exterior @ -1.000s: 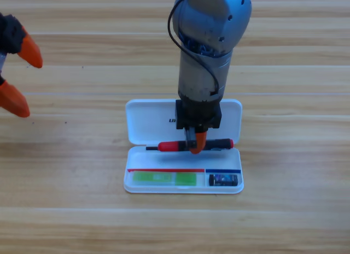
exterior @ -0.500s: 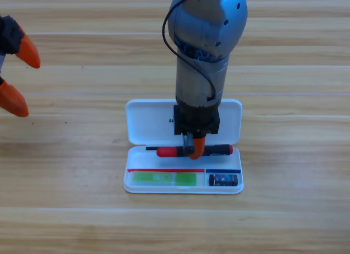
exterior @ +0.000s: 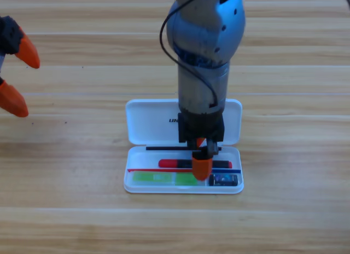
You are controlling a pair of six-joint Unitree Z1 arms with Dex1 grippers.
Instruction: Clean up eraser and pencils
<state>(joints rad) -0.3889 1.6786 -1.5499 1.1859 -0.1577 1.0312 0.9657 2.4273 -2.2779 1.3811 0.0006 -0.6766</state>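
Two pencils point(exterior: 175, 163) point(exterior: 164, 178), one eraser point(exterior: 225, 180), one white case point(exterior: 150, 125).

The table point(exterior: 284, 221) filled the whole frame from edge to edge. Its surface was light wood laid in long planks running left to right, with thin pale seams between them and fine brown grain streaks. Lighting was even and soft; a faint shadow lay at the middle left. No wall, floor or window was visible.

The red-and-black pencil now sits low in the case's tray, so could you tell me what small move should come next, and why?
Probably lift away: the right gripper has released the red-and-black pencil inside the white case, beside the green pencil and eraser.
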